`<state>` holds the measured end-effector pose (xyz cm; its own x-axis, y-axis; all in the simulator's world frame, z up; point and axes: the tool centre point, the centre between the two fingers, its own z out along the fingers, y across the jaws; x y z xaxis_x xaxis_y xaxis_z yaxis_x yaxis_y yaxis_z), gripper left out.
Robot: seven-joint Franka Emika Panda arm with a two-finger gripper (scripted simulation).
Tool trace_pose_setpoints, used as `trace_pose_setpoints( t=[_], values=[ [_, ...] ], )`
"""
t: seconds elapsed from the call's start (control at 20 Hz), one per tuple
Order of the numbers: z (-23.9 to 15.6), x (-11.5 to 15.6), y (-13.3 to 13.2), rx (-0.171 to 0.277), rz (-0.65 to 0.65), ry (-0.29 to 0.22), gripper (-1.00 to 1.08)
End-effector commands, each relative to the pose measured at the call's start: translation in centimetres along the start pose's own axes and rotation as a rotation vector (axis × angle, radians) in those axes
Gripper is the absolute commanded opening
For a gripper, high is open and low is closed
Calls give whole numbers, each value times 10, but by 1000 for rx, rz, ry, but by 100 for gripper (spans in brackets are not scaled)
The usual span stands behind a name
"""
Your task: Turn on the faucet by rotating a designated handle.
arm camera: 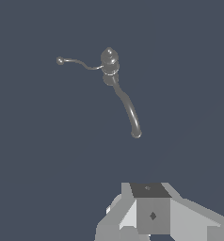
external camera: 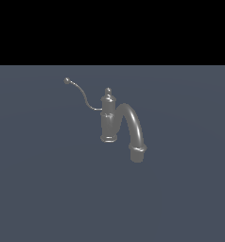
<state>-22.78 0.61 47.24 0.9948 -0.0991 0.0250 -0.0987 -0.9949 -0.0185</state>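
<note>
Starting at the exterior view's left, the handle [external camera: 81, 94] reaches out as a thin wire lever, its small ball tip held highest and farthest from the column, then dips in a curve to join the faucet [external camera: 108, 118] just under the cap. That long slim reach is presumably why it is the part to push: a nudge at the ball end would get the most leverage about the upright column. The faucet stands upright on the plain grey floor [external camera: 38, 189], near the middle of the view, ribbed column topped by a small finial [external camera: 108, 90]. Further toward the exterior view's right, the thick spout [external camera: 133, 125] arches over and down to a collar, pointing away from the handle, so the two stick out on opposite sides and the lever's side is open for an approach. No arm appears in the exterior view. In the wrist view the faucet sits well ahead of the camera, seen from above, with only the body of the gripper [arm camera: 151, 214] showing at the frame edge; its fingertips are out of the picture, so I cannot tell whether they are apart or together. Nothing touches the handle, and I judge the turning not yet begun.
</note>
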Motion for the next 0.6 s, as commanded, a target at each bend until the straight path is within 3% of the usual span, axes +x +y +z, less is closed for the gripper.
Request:
trace_pose_setpoints(
  t=[0.0,0.55],
  values=[
    [3,9,-3,5,35,-2,-100],
    [27,67,-28,29,261,-19,-100]
  ],
)
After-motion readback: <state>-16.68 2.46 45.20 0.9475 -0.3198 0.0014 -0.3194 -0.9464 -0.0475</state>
